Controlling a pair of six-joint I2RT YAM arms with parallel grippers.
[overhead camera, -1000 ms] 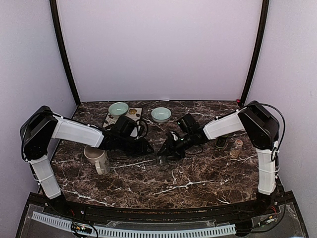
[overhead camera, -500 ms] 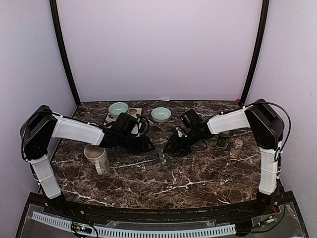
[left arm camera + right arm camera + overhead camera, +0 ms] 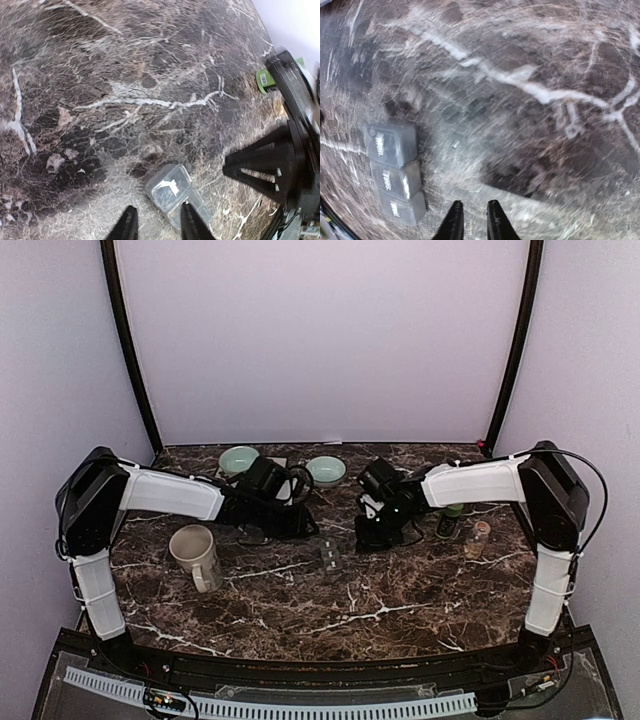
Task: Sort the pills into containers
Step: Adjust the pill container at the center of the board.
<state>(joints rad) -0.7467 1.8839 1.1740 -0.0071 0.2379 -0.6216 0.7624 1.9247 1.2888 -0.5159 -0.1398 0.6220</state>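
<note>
Pillbox (image 3: 395, 172), loose on bench (image 3: 400, 600); left pincer (image 3: 157, 220) spread, right pincer (image 3: 474, 212) narrowly parted, both empty. Risk: glancing touch skids it.

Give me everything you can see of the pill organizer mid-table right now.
The pill organizer is a short strip of translucent grey plastic: three square compartments in a row, each lid apparently shut and bearing white lettering too blurred to read. It lies flat on the marble table, near its middle; nothing grips it.
</note>
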